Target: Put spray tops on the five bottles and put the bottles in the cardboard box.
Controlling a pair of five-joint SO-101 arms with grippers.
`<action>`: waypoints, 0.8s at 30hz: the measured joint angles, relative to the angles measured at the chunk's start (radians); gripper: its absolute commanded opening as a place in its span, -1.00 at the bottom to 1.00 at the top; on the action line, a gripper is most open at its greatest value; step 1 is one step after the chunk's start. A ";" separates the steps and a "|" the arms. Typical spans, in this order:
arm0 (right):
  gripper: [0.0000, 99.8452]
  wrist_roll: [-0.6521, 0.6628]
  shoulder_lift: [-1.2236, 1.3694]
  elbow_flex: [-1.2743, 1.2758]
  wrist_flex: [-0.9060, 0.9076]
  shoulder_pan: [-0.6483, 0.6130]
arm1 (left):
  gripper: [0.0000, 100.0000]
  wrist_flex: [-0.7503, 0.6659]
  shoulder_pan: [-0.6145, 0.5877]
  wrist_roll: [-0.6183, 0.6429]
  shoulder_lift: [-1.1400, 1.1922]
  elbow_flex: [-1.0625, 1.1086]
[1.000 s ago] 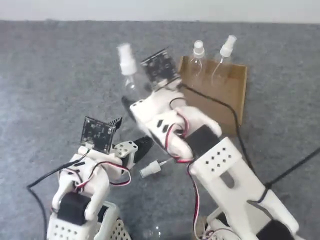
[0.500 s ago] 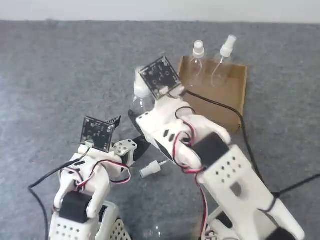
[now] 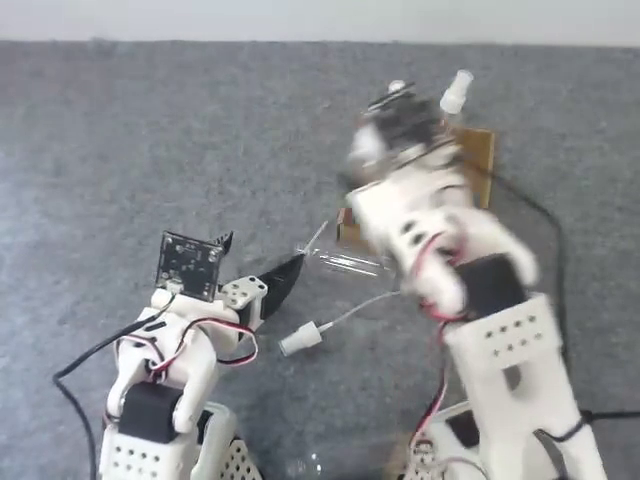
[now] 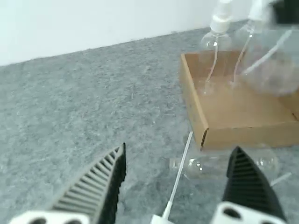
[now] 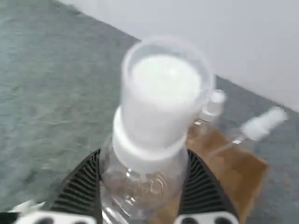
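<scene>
The right claw (image 5: 142,196) is clamped on a capped bottle (image 5: 149,154) at the cardboard box (image 4: 194,107), where two bottles (image 4: 216,42) stand. This looks like the boxing step, and next comes lowering and release. The left claw (image 4: 180,161) hangs apart near a lying bottle (image 4: 201,167) and a loose spray top (image 3: 300,340). The surface (image 3: 120,130) is grey felt, with a white wall (image 4: 93,23) behind.

Two bottles (image 4: 216,39) stand in the cardboard box (image 4: 243,112), a loose bottle (image 4: 201,167) before it.

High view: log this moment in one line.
right pincer: shut on capped bottle, above cardboard box | left pincer: open, near lying uncapped bottle
</scene>
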 measured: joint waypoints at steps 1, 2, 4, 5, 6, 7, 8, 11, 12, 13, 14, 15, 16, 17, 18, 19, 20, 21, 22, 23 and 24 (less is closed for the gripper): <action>-0.99 0.023 0.000 0.000 0.000 0.066 | -0.36 0.000 0.003 0.000 0.005 0.005; -0.99 0.040 0.002 0.000 -0.005 0.118 | -0.36 -0.005 0.005 0.000 0.005 0.008; -0.99 0.054 0.021 0.000 -0.015 0.204 | -0.36 -0.011 0.000 0.000 0.003 0.008; -0.99 0.058 0.044 0.000 -0.025 0.236 | -0.36 -0.011 0.000 0.000 0.003 0.008; -0.99 0.060 0.074 0.000 -0.035 0.265 | -0.36 -0.011 0.002 0.000 0.002 0.008; -0.99 0.061 0.109 0.000 -0.048 0.292 | -0.36 -0.011 0.002 0.000 0.000 0.008; -0.99 0.061 0.147 0.000 -0.064 0.310 | -0.36 -0.011 0.002 0.000 -0.003 0.012; -0.99 0.044 0.269 0.000 -0.121 0.342 | -0.36 -0.011 0.002 0.000 0.000 0.023; -0.99 0.028 0.304 0.000 -0.143 0.347 | -0.36 -0.011 0.003 0.000 -0.002 0.023; -0.99 0.014 0.333 0.000 -0.163 0.348 | -0.36 -0.011 0.003 0.000 -0.003 0.023; -0.99 -0.002 0.361 0.000 -0.180 0.350 | -0.36 -0.011 0.003 0.000 -0.002 0.023; -0.99 -0.011 0.384 0.000 -0.196 0.350 | -0.36 -0.011 0.003 0.000 -0.002 0.023; -0.99 -0.015 0.408 0.000 -0.215 0.350 | -0.36 -0.011 0.003 0.000 -0.002 0.023; -0.99 -0.017 0.430 0.000 -0.233 0.347 | -0.36 -0.011 0.003 0.000 -0.002 0.023; -0.99 -0.020 0.445 0.000 -0.265 0.345 | -0.36 -0.011 0.003 0.000 -0.002 0.023; -0.99 -0.021 0.457 0.002 -0.301 0.345 | -0.36 -0.011 0.003 0.000 -0.002 0.023; -0.99 -0.023 0.466 0.011 -0.341 0.345 | -0.36 -0.011 0.003 0.000 -0.002 0.023; -0.99 -0.023 0.474 0.025 -0.376 0.348 | -0.36 -0.011 0.003 0.000 -0.002 0.023; -0.99 -0.023 0.483 0.044 -0.410 0.348 | -0.36 -0.011 0.003 0.000 -0.002 0.023; -0.99 -0.025 0.494 0.066 -0.443 0.348 | -0.36 -0.011 0.003 0.000 -0.002 0.023; -0.99 -0.026 0.500 0.094 -0.473 0.348 | -0.36 -0.011 0.003 0.000 -0.002 0.023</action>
